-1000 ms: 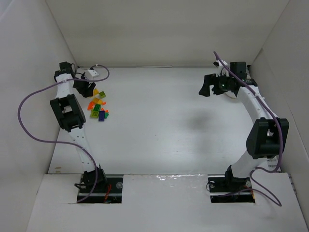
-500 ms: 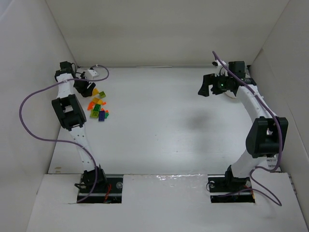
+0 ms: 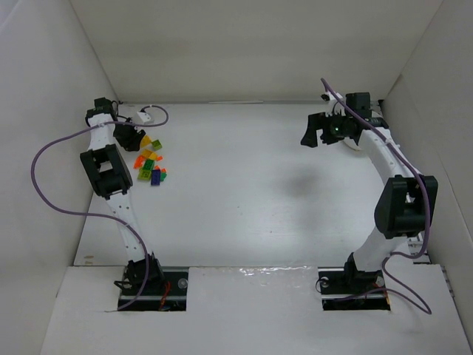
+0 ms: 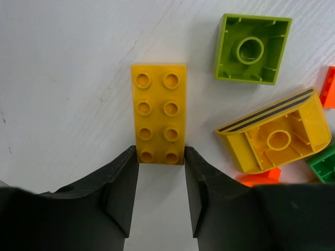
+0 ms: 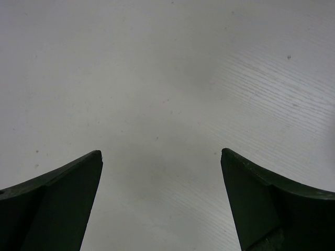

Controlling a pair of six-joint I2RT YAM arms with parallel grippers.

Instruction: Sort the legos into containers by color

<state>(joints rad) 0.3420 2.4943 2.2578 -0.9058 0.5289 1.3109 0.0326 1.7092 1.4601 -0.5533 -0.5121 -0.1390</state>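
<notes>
The legos lie in a loose pile [image 3: 150,164] at the table's far left. In the left wrist view a yellow two-by-four brick [image 4: 158,107] lies studs up. My left gripper [image 4: 160,152] [image 3: 131,138] is shut on its near end, one fingertip against each side. Beside it lie an upturned green brick [image 4: 253,48], an upturned yellow curved piece [image 4: 275,137], and bits of orange [image 4: 328,86] and green [image 4: 323,166]. At the far right my right gripper [image 3: 313,134] [image 5: 161,157] hangs wide open over bare table. A white round container [image 3: 352,146] peeks out from behind that arm.
White walls enclose the table on the left, back and right. A purple cable [image 3: 44,177] loops off the left arm toward the left wall, and another [image 3: 414,296] hangs by the right arm's base.
The left jaws have narrowed onto the yellow brick's end. The right gripper has drifted slightly left.
</notes>
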